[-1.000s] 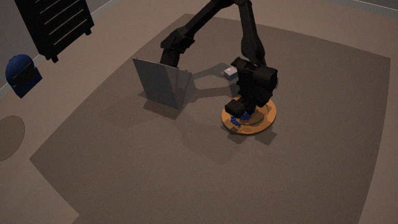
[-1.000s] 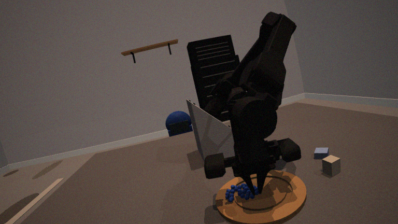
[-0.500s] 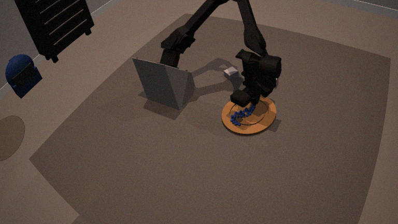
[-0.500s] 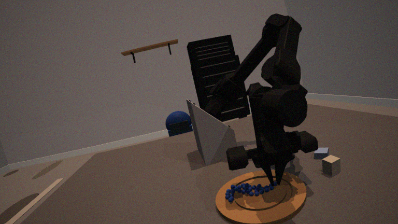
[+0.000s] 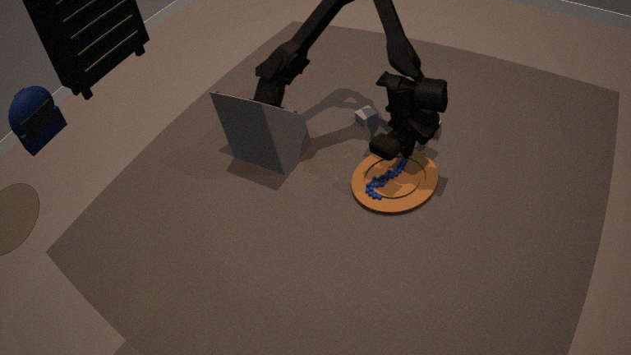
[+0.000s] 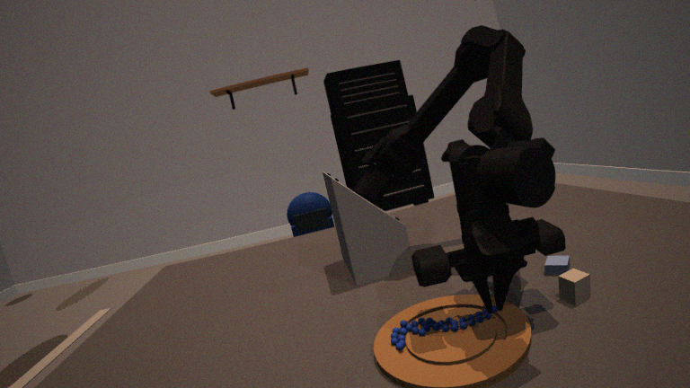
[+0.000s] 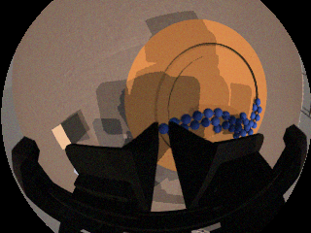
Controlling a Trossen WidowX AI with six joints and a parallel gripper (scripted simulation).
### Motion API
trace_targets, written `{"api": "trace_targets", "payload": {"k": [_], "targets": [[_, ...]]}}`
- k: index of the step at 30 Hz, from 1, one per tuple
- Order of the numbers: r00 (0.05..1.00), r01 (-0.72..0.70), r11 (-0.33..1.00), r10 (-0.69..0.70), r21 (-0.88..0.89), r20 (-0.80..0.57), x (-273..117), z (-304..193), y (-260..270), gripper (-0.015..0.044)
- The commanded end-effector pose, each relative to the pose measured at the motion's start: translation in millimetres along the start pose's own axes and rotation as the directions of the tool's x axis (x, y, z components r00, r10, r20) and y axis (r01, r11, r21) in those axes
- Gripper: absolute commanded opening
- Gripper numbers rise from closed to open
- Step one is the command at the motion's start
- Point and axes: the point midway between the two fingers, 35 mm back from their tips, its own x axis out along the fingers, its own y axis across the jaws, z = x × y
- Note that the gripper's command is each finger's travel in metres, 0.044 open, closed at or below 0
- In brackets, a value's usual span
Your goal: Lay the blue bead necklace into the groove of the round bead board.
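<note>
Wrist view shows gripper (image 5: 407, 155) (image 6: 494, 309) (image 7: 163, 126) pinching bead of necklace (image 5: 387, 177) (image 6: 448, 323) (image 7: 208, 114) — top view hides fingertips — board rim (image 5: 393, 205) (image 6: 447, 376) (image 7: 141, 53) open opposite strand.

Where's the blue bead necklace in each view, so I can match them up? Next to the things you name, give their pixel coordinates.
Top: right of centre, below the end effector (image 5: 407, 154) (image 6: 496, 309) (image 7: 163, 126).
Exterior: lower right, under the fingertips.
Wrist: from centre to right, mostly right of the fingertips.
Shared landmark: round orange bead board (image 5: 362, 200) (image 6: 457, 375) (image 7: 194, 31).
</note>
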Motion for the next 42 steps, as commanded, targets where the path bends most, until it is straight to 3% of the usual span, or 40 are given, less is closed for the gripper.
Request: {"api": "trace_targets", "payload": {"k": [1,3,20,42], "targets": [[1.0,0.0,1.0,0.0,0.003,-0.004,5.7,-1.5,0.3,0.0],[1.0,0.0,1.0,0.0,0.003,-0.004,6.8,-1.6,0.3,0.0],[1.0,-0.004,1.0,0.004,0.002,0.0,-0.7,0.9,1.4,0.044],[1.0,0.0,1.0,0.0,0.002,-0.004,-1.1,0.9,1.5,0.044]]}}
